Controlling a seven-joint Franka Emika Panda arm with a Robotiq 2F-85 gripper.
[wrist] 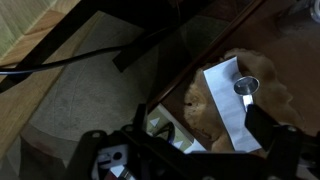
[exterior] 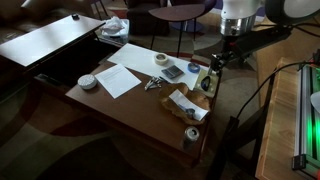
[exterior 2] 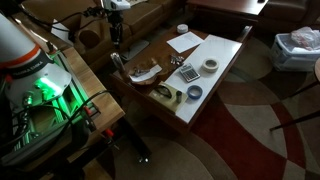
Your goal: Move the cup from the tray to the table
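A small metal cup (wrist: 247, 85) sits on a white paper sheet (wrist: 225, 105) on the brown tray (wrist: 200, 110), near the edge of the dark wooden table (wrist: 270, 40). In both exterior views the tray (exterior: 185, 100) (exterior 2: 140, 72) lies at the table's end next to the robot. The cup is too small to make out there. My gripper (wrist: 198, 113) hangs above the tray's end with its fingers wide apart and nothing between them. It also shows in both exterior views (exterior: 213, 65) (exterior 2: 115, 40). The cup lies beyond the fingertips, apart from them.
On the table (exterior: 140, 100) lie a paper sheet (exterior: 120, 78), tape rolls (exterior: 162, 60) (exterior: 88, 81), a calculator (exterior: 173, 72) and a small round object (exterior: 191, 133). A box with triangle marks (wrist: 165, 125) stands by the tray. A paler table (exterior: 50, 40) stands beyond. Cables (wrist: 60, 62) run over the carpet.
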